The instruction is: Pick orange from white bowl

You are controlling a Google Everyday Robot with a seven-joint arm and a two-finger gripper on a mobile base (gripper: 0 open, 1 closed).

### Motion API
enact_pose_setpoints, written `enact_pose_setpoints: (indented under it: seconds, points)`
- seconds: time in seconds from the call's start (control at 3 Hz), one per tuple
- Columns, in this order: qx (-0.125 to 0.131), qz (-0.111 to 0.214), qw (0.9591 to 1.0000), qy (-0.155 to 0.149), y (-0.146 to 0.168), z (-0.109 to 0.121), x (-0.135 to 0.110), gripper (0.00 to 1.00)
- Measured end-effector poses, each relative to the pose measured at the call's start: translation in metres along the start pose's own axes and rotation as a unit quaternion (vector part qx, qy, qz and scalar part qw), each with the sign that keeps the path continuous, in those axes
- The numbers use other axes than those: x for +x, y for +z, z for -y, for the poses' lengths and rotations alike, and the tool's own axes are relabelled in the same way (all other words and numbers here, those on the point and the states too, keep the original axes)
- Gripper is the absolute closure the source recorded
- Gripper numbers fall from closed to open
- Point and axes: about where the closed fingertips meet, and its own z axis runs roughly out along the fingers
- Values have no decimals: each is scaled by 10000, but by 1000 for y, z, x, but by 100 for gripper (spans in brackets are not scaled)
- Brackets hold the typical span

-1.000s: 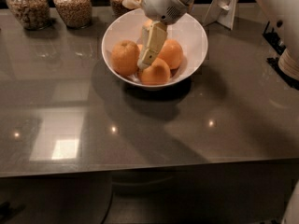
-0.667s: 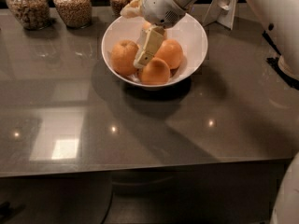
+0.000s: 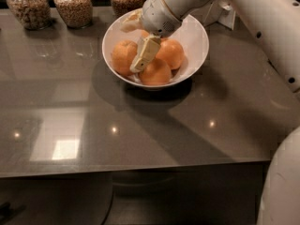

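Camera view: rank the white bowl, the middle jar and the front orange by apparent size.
1. white bowl
2. middle jar, though it stands farther back
3. front orange
The gripper is down inside the bowl.

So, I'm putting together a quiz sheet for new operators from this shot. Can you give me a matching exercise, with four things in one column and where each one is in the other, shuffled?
Things:
1. gripper
2. oranges
3. glass jars
4. white bowl

Places:
a. in a row along the far edge of the counter
b. standing on the dark counter, to the right of the jars
c. lying together inside the bowl
d. down inside the bowl, among the fruit

Pairs: 1-d, 2-c, 3-a, 4-b.
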Motion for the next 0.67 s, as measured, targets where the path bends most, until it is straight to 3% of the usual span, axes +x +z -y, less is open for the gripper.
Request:
enact_pose_setpoints:
  seconds: [0.67]
  points:
    - [-181,51,9998,2,23,9,12,27]
